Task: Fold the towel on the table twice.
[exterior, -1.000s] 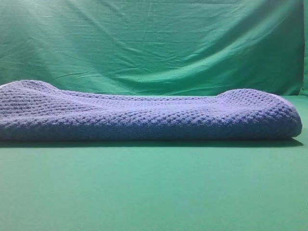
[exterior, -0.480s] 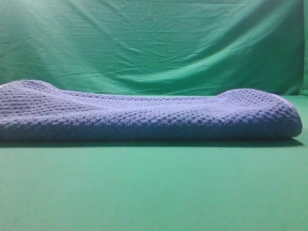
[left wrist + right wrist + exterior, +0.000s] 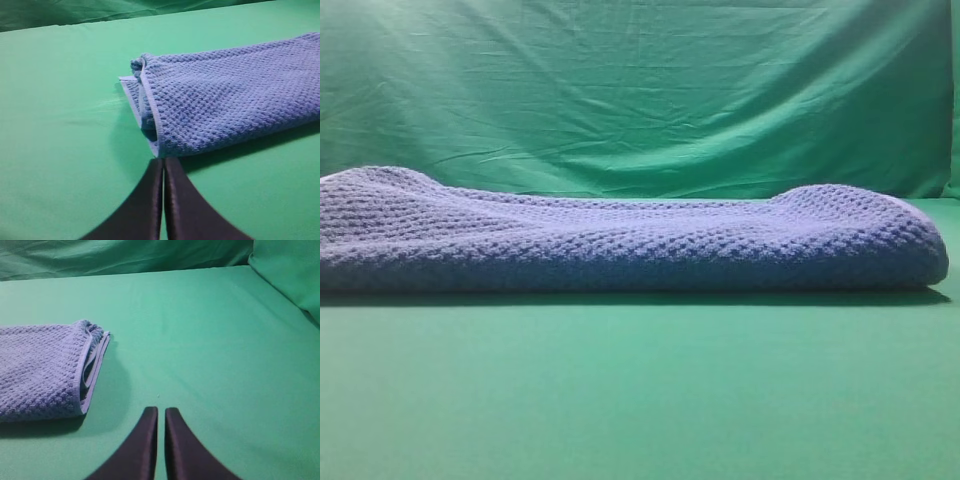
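Towel [image 3: 620, 240] lies unchanged, layered on your table [image 3: 640, 400]; left gripper [image 3: 163, 167] at its six o'clock and right gripper [image 3: 161, 415] both closed, empty — folding looks complete.

The desk [image 3: 640, 390] is flat, smooth and bright green. One thing lies on it: the towel [image 3: 620, 245]. The towel is blue-grey, thick and bumpy, with a thin pale hem [image 3: 150, 100]. It is folded into a long, low bundle that runs from the left edge of the high view almost to the right edge. At both short ends you can see layers stacked on each other. A dark shadow sits under its front edge.
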Controlling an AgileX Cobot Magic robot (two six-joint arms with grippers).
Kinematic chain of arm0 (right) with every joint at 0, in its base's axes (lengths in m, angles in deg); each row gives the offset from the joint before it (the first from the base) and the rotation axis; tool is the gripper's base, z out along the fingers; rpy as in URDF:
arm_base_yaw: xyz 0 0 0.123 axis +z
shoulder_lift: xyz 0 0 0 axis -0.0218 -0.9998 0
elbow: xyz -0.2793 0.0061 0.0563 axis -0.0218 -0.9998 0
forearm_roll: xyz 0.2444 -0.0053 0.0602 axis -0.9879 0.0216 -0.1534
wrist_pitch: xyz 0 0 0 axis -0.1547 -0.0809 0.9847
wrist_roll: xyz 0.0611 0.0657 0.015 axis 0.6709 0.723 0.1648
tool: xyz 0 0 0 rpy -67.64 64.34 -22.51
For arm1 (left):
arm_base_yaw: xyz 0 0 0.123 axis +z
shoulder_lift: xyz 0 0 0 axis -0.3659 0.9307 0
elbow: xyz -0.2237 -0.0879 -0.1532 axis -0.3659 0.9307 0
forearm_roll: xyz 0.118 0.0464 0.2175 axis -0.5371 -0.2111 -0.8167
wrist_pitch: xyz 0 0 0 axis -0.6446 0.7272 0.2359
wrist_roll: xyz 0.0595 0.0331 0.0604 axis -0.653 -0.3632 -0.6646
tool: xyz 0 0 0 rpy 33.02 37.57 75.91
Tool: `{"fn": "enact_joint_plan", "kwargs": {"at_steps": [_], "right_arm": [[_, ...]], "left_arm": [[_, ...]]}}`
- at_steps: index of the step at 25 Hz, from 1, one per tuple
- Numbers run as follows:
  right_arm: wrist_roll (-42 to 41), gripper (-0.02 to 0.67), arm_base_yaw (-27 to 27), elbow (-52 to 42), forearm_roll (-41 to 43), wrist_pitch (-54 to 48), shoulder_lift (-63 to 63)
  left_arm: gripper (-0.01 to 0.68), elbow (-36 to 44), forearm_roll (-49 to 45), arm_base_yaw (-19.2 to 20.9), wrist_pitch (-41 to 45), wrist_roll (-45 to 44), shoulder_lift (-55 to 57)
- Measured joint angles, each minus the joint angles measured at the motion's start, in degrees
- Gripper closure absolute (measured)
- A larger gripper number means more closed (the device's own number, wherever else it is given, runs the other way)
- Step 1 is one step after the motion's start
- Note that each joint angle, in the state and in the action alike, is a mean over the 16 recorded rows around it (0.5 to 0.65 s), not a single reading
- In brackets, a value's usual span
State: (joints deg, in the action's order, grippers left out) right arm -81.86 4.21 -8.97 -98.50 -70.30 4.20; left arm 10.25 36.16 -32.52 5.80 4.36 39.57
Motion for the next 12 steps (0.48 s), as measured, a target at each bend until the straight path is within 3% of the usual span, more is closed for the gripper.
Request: {"fn": "enact_joint_plan", "kwargs": {"at_steps": [12], "right_arm": [[0.0,0.649,0.0,0.0,-0.1,0.0,0.0]], "left_arm": [[0.673,0.0,-0.7,4.6,0.1,0.1,0.0]]}}
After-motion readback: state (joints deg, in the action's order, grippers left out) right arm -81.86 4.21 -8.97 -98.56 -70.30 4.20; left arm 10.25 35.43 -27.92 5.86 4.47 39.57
